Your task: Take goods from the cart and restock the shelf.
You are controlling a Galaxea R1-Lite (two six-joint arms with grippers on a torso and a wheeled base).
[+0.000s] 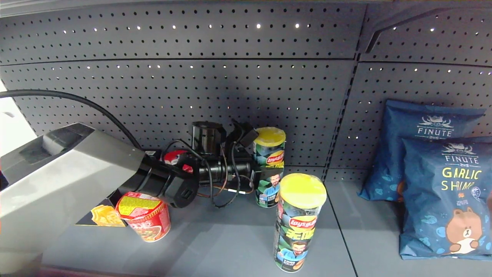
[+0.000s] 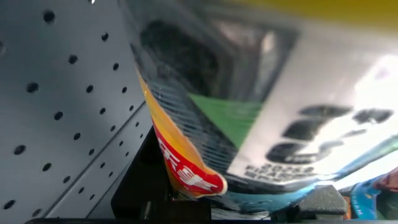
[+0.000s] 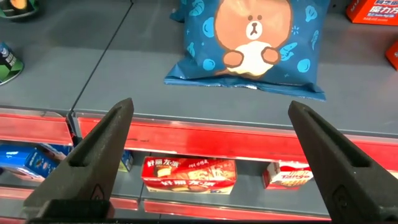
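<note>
The left gripper (image 1: 251, 169) lies level, coming in from the left, and its tip sits right against the far can (image 1: 270, 154). That can stands upright on the shelf (image 1: 230, 238) close to the back panel (image 1: 230, 84), its long axis vertical. It fills the wrist camera, so contact is certain, but I cannot tell whether the grip is clamped or already let go. A 2nd can (image 1: 299, 223) stands nearer and slightly right, apart from the 1st. The right gripper (image 3: 211, 155) hangs spread wide and empty before the shelf's front edge, by the blue bag (image 3: 249, 43), so the left arm is the nearer.
</note>
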